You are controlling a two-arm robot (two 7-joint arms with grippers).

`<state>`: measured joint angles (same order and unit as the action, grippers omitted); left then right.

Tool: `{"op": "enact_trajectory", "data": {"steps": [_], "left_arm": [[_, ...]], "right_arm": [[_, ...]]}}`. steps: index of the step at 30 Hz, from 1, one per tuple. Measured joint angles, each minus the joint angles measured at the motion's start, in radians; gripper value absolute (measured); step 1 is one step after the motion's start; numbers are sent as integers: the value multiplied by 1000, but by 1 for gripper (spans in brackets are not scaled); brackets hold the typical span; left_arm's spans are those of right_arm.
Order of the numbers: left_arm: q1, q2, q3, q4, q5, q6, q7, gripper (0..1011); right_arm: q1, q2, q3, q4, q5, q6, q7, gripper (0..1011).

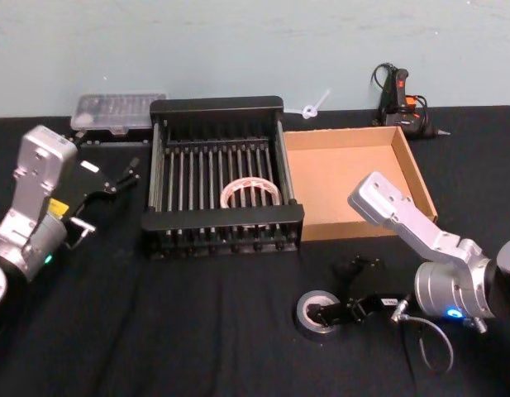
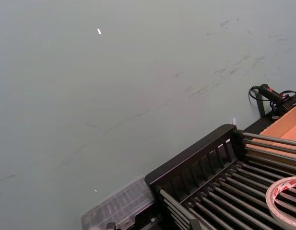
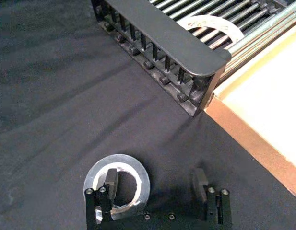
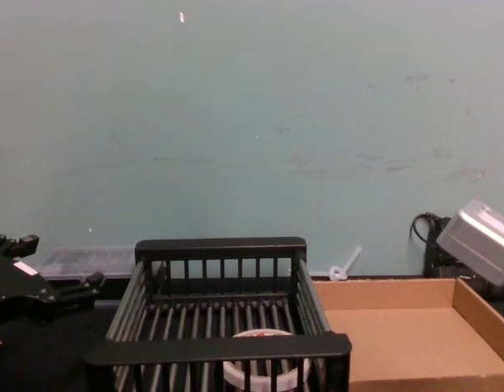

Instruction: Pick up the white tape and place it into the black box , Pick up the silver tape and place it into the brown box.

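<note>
The white tape lies flat on the slatted floor of the black box, toward its front right; it also shows in the chest view and as white tape. The silver tape lies on the black tablecloth in front of the boxes. My right gripper is open at table level, one finger inside the silver tape's core hole and the other out beside the roll. The brown box stands right of the black box, touching it. My left gripper is open, raised left of the black box.
A clear plastic case sits behind the black box's left corner. A black glue gun and a white plastic tie lie at the back near the brown box. Black cloth spreads left of the silver tape.
</note>
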<state>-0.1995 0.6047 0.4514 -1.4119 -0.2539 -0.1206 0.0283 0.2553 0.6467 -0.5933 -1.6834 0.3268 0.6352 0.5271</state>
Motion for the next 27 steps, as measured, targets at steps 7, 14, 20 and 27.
{"op": "enact_trajectory", "data": {"steps": [7, 14, 20, 27], "left_arm": [[0, 0, 0, 0, 0, 0, 0, 1001], [0, 0, 0, 0, 0, 0, 0, 1001], [0, 0, 0, 0, 0, 0, 0, 1001], [0, 0, 0, 0, 0, 0, 0, 1002]], "right_arm": [[-2, 0, 1, 0, -2, 5, 1, 1002], [-3, -2, 3, 0, -3, 8, 0, 1002], [-3, -2, 3, 0, -3, 8, 0, 1002], [-3, -1, 3, 0, -3, 8, 0, 1002]]}}
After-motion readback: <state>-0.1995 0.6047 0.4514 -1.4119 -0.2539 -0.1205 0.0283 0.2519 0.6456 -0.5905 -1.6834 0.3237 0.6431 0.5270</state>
